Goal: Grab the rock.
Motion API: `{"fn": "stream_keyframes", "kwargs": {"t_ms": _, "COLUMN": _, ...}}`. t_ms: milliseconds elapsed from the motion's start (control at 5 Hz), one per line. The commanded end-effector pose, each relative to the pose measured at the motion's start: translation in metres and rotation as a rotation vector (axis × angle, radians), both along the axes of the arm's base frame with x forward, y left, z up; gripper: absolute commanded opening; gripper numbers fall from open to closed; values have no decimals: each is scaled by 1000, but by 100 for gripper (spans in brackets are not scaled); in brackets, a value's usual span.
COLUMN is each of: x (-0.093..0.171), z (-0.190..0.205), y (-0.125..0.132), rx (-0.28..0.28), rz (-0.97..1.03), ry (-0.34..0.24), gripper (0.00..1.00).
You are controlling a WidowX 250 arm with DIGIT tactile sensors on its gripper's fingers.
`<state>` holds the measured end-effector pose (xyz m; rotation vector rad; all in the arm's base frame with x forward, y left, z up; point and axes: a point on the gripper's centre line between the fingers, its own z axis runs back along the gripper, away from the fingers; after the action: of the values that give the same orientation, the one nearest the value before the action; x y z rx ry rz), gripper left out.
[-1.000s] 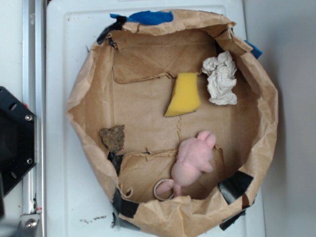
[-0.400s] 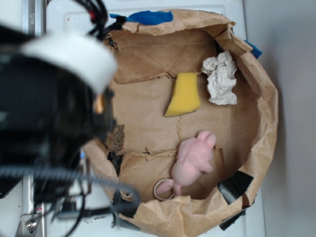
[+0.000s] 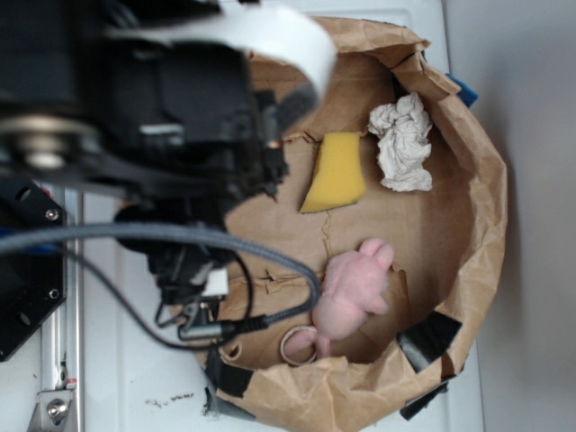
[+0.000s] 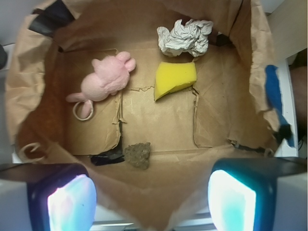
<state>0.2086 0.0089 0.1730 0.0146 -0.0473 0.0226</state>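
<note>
Rock [image 4: 138,155]: small brown-grey lump, rough and speckled. Lying on the floor of the paper-lined bin [image 4: 29,86], hard against the wall nearest the wrist camera, beside a strip of black tape [image 4: 107,158]. Hidden under the arm in the exterior view.

Tool [image 4: 151,199]: two finger pads [image 4: 72,202] seen at the lower corners of the wrist view, spread wide, nothing between them. Hanging above the bin rim, well clear of the rock; rock slightly off-centre toward the left pad in that view.

Step in hand, judged: approach, grasp not yet begun. Advised: centre over the rock before descending, keep the pads wide, and watch the near wall, since the folded paper there may catch a finger or get pinched together with the rock. Close only once both pads flank the lump; crumbly surface likely to shed, so a firm, low grip.

Other contents: yellow sponge [image 4: 175,79] mid-floor; crumpled paper ball [image 4: 185,37] by the far wall; pink plush toy [image 4: 106,79] toward the far left corner, with a small ring [image 4: 83,110] touching it. Blue tape [image 4: 275,94] on the right rim. All well apart from the rock.

Counter [image 3: 117,360]: white, carrying the bin.
</note>
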Motion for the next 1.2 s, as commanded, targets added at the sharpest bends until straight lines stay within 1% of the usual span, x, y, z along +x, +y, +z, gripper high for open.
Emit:
{"fn": "stream_keyframes", "kwargs": {"t_ms": 0, "x": 14, "z": -11, "y": 9, "rx": -3, "rz": -2, "ry": 5, "gripper": 100}}
{"fn": "stream_keyframes", "kwargs": {"t_ms": 600, "x": 14, "z": -11, "y": 9, "rx": -3, "rz": -2, "ry": 5, "gripper": 100}}
{"fn": "stream_keyframes", "kwargs": {"t_ms": 800, "x": 19, "z": -43, "y": 7, "rx": 11, "rz": -22, "ry": 8, "gripper": 100}}
{"fn": "stream_keyframes", "kwargs": {"t_ms": 1000, "x": 27, "z": -58, "y": 9, "rx": -2, "rz": -3, "ry": 5, "gripper": 100}}
